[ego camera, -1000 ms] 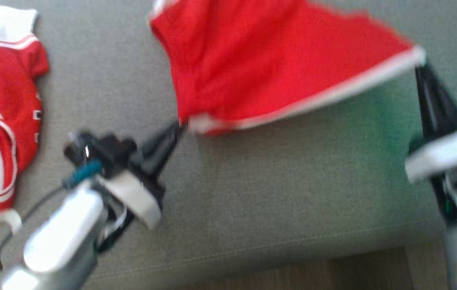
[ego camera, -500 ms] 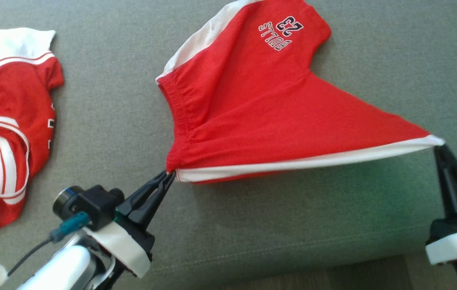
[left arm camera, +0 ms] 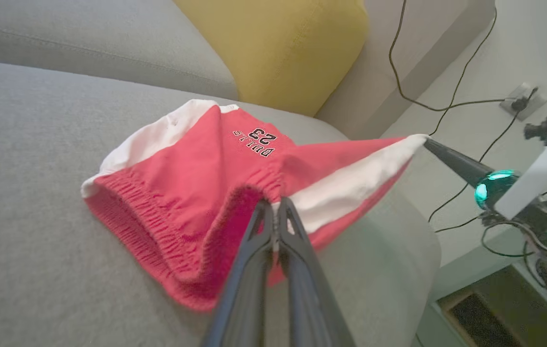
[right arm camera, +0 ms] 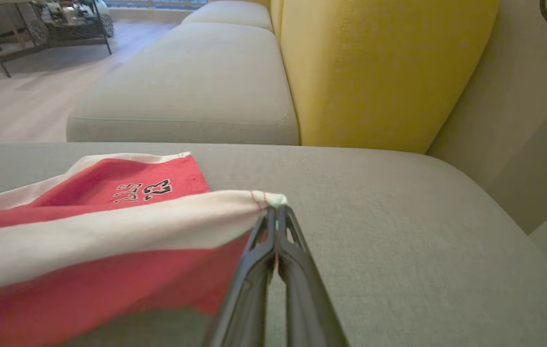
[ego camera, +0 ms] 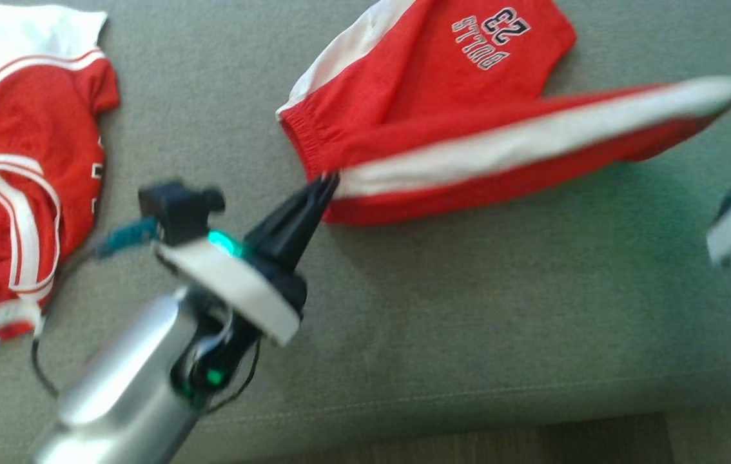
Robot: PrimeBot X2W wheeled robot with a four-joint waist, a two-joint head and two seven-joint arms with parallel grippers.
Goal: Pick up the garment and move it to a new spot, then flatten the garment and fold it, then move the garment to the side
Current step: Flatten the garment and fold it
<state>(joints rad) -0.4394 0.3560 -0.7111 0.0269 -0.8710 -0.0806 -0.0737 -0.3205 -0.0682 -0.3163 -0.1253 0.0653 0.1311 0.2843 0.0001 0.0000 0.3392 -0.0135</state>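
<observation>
Red shorts with white side bands lie on the grey sofa seat, toward its back. Blur smears their near band in the head view, where the right arm is cut off at the frame edge. Fabric raised off the seat hides whatever is beneath it.

The left fingers are pressed together, pinching the spot where the elastic waistband meets a white band, above the middle of the seat. The right fingers are likewise pressed together on a white corner of the fabric, toward the seat's right end, and the band is stretched taut between them. The leg printed BULLS 23 rests flat on the seat.

A red and white jersey lies crumpled at the seat's left end. A yellow cushion leans at the seat's back, and cables run to a wall socket beyond its right end.
</observation>
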